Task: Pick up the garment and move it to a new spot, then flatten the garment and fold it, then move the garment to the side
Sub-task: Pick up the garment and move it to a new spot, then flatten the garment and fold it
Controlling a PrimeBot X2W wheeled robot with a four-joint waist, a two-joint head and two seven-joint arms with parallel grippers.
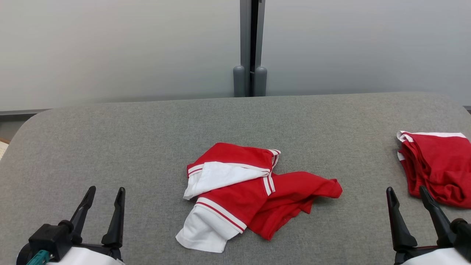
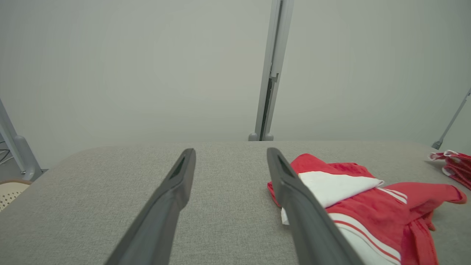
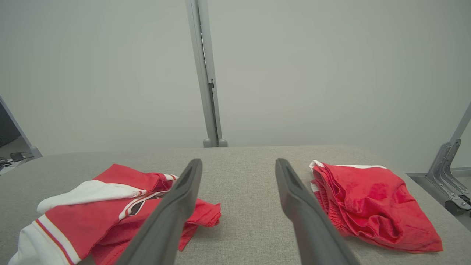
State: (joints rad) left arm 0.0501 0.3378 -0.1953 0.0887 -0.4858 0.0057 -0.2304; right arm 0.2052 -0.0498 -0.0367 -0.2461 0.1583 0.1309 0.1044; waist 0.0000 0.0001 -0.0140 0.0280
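A crumpled red garment (image 1: 235, 202) with white panels and stripes lies in the middle of the grey padded table (image 1: 147, 140). My left gripper (image 1: 105, 190) hovers open at the near left, well short of the garment, with nothing between its fingers. In the left wrist view the left gripper (image 2: 231, 152) points over bare table, and the garment (image 2: 368, 209) lies to the right of its right finger. My right gripper (image 1: 406, 190) stands open at the near right. In the right wrist view the right gripper (image 3: 238, 162) points between the garment (image 3: 84, 217) and a second red piece.
A second red garment (image 1: 438, 169) lies folded at the table's right edge, just beyond the right gripper, also seen as the red piece (image 3: 368, 198). A grey post (image 1: 251, 44) stands behind the table against pale wall panels. A woven object (image 2: 11, 189) sits off the table's left.
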